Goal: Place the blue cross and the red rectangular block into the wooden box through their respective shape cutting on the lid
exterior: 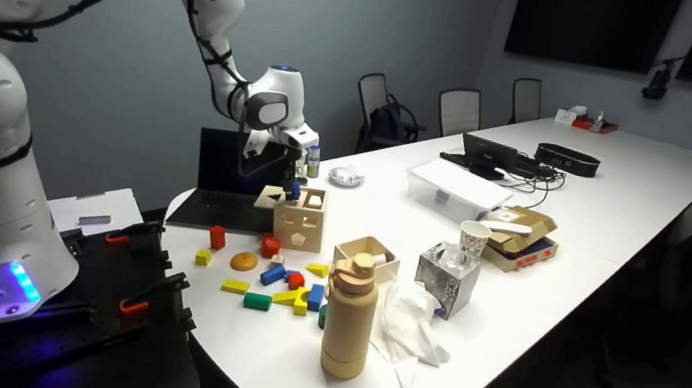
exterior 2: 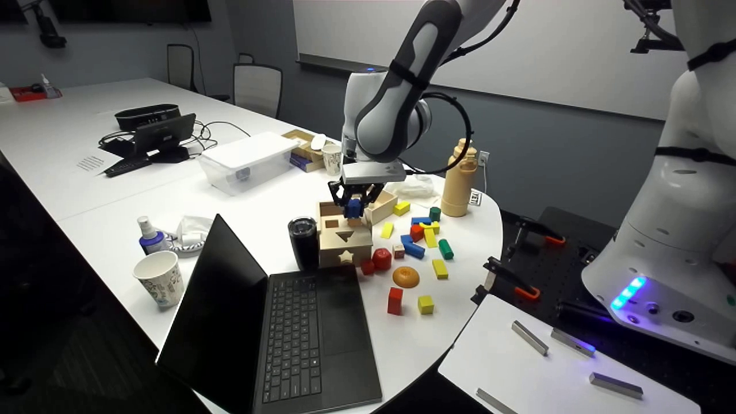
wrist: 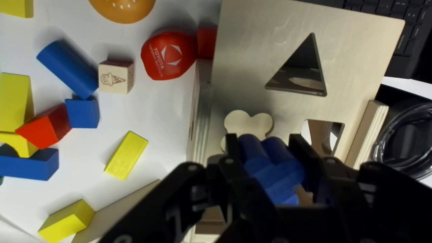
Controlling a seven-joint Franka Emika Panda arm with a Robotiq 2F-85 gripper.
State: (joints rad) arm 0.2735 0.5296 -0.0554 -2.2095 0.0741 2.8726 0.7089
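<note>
Pinching blue cross [wrist: 276, 175] in gripper [wrist: 265, 148], over wooden box [exterior: 298, 229] in both exterior views; cannot tell if touching. Note lid [exterior: 265, 200] overhanging box toward nine o'clock in an exterior view. In wrist view, see clover-shaped hole [wrist: 248, 123], partly hidden, at eleven o'clock from cross; four-sided hole [wrist: 322, 133] at two. Find red block [exterior 2: 395, 301] upright on table [exterior 2: 276, 207] in an exterior view, toward five o'clock from box, well apart from gripper.
</note>
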